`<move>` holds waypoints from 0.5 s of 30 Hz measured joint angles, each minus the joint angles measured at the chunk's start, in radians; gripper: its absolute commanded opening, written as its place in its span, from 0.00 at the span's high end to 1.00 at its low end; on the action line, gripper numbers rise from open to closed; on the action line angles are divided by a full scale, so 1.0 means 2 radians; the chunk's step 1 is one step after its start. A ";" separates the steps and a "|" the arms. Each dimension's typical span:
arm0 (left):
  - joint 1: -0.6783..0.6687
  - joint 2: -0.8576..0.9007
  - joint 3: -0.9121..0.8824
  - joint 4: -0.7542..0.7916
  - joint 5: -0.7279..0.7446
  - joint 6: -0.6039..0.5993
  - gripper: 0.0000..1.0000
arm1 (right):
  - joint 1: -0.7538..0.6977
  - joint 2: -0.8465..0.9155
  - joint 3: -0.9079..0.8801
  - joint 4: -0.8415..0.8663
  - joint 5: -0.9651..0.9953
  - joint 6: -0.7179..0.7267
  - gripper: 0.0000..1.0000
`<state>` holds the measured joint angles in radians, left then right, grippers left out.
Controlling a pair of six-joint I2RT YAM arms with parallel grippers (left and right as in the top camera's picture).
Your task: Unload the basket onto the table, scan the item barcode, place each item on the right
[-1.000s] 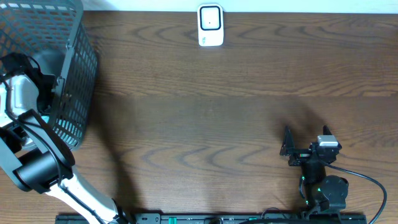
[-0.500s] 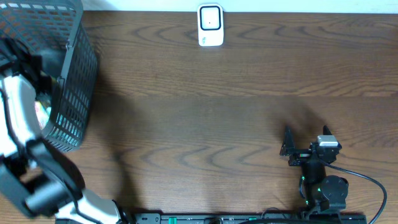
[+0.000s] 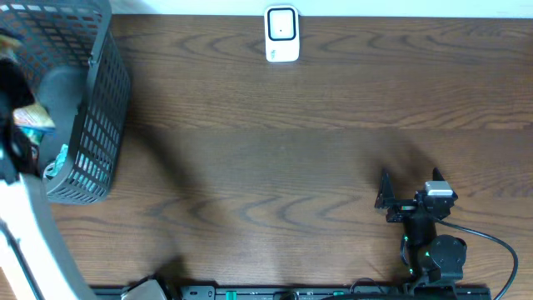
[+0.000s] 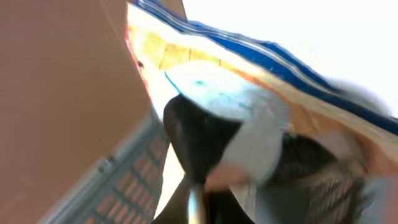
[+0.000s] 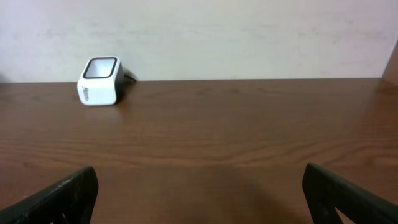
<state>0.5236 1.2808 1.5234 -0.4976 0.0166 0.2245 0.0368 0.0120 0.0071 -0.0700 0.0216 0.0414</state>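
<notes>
One thing has changed in the last second, and it is at the far left: the left tool [image 4: 208, 152], which was reaching down into the grey mesh basket [image 3: 96, 108] with its jaws partly apart, has clamped fully shut on a colourful snack packet [image 3: 33, 119] and the arm has risen toward the overhead camera. The packet now sits over the left part of the basket, pinched by a dark finger across its pale middle, with a blue-striped edge showing in the blurred wrist view; whether it is wholly clear of the rim cannot be told. No barcode is legible in any view. That suggests the pick is done and the carry is what remains, since the white scanner [image 3: 281, 35] stands unmoved at the far edge of the counter [image 3: 275, 150], well apart from the packet and to its right. The packet will likely need turning so its code faces the scanner's window. At the near right, the right tool [image 5: 200, 180] has not stirred, jaws spread wide and holding nothing.
</notes>
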 measured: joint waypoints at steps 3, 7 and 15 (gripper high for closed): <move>0.000 -0.044 0.000 0.036 0.016 -0.073 0.93 | 0.000 0.000 0.000 0.000 0.000 0.000 0.01; -0.015 -0.089 0.000 0.068 0.059 -0.208 0.92 | 0.000 0.000 0.000 0.000 0.000 0.000 0.01; -0.145 -0.076 0.000 0.069 0.143 -0.327 0.93 | 0.000 0.000 0.000 0.000 0.000 0.000 0.01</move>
<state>0.2337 1.1286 1.5238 -0.3592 0.3023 -0.4286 0.0368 0.0120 0.0071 -0.0704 0.0216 0.0414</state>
